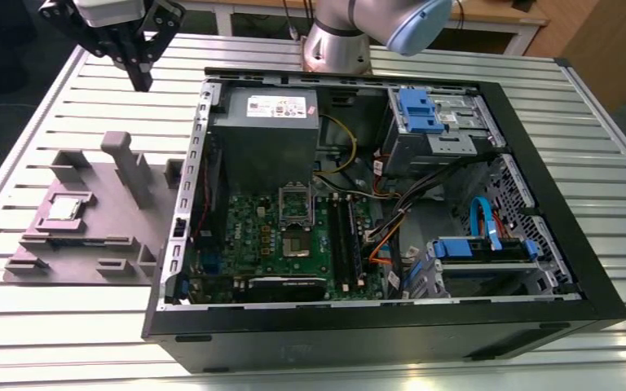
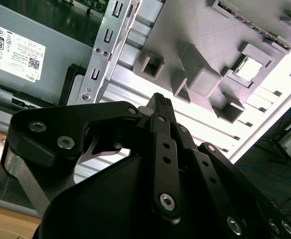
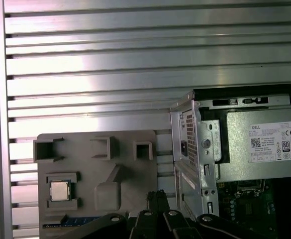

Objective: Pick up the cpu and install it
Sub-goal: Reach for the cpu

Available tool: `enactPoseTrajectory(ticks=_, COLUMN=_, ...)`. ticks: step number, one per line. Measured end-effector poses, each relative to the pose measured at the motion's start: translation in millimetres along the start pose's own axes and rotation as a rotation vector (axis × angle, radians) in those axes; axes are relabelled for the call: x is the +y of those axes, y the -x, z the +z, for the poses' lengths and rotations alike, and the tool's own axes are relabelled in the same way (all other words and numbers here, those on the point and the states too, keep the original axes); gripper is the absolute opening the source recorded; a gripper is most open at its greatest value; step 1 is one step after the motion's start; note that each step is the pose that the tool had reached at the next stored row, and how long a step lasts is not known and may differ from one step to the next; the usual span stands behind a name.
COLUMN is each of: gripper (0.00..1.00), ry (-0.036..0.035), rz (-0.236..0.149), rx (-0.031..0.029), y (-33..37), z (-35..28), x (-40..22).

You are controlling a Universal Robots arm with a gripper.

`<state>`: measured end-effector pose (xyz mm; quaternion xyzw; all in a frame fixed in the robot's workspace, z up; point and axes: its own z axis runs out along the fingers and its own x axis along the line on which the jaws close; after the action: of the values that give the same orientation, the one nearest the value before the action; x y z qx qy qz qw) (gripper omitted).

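The cpu [image 1: 65, 208] is a small silvery square lying flat in a recess of the grey fixture [image 1: 85, 244], on the exterior view's left beside the open computer case. It also shows as the silvery cpu [image 3: 59, 190] in the first wrist view and the cpu [image 2: 248, 68] in the second. My gripper [image 1: 139, 80] hangs high above the table behind the fixture, well apart from the cpu. Its black fingers [image 3: 156, 196] are shut together, with nothing between them, also seen in the gripper [image 2: 160, 101]. The dark socket [image 1: 294, 198] sits on the green motherboard inside the case.
The black case [image 1: 553, 204] lies on its side on the slatted aluminium table [image 1: 52, 106]. A grey power supply [image 1: 264, 138] with a white label fills its back corner. Tall grey posts [image 1: 128, 167] rise from the fixture. Cables and blue drive brackets [image 1: 487, 236] crowd the case's right.
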<state>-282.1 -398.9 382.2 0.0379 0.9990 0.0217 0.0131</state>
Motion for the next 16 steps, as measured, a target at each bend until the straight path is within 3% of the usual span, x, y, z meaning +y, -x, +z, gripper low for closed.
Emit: enactPoseTrajectory(ticks=16, gripper=0.10, ry=0.0000, rz=0.000, rx=0.0000, y=-1.7, z=0.0, x=-0.1)
